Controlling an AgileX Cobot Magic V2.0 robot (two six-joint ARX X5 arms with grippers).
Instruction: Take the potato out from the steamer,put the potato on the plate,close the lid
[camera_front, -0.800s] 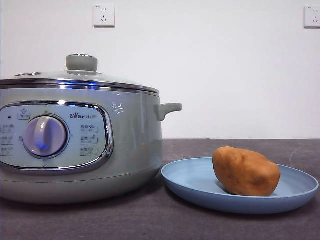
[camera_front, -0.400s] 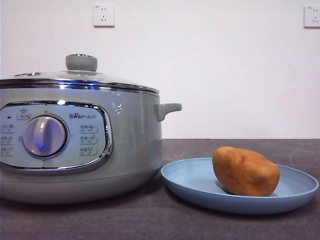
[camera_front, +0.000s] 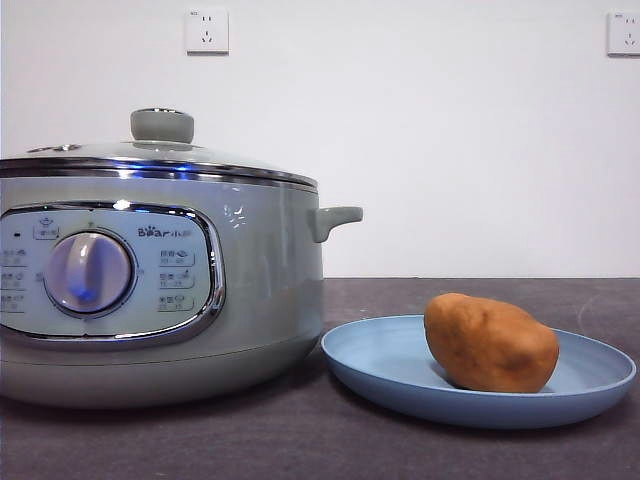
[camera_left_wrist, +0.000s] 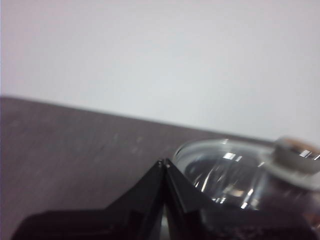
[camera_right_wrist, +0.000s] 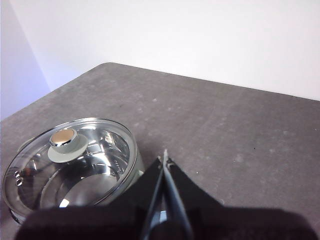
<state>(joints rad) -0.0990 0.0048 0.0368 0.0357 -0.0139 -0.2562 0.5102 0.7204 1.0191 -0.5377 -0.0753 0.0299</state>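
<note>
The orange-brown potato (camera_front: 490, 343) lies on the light-blue plate (camera_front: 380, 365) at the right of the front view. The pale grey-green steamer (camera_front: 260, 290) stands to the plate's left. The glass lid (camera_front: 150, 152) with its knob (camera_front: 162, 125) sits closed on it. The lid also shows in the left wrist view (camera_left_wrist: 225, 170) and in the right wrist view (camera_right_wrist: 95, 165). My left gripper (camera_left_wrist: 164, 162) is shut and empty, raised beside the lid. My right gripper (camera_right_wrist: 164, 156) is shut and empty, raised above the table near the steamer. Neither gripper shows in the front view.
The dark grey table (camera_front: 300, 440) runs back to a white wall with two sockets, one (camera_front: 207, 30) at the left and one (camera_front: 624, 32) at the right. The steamer's stubby handle (camera_front: 335, 218) points toward the plate.
</note>
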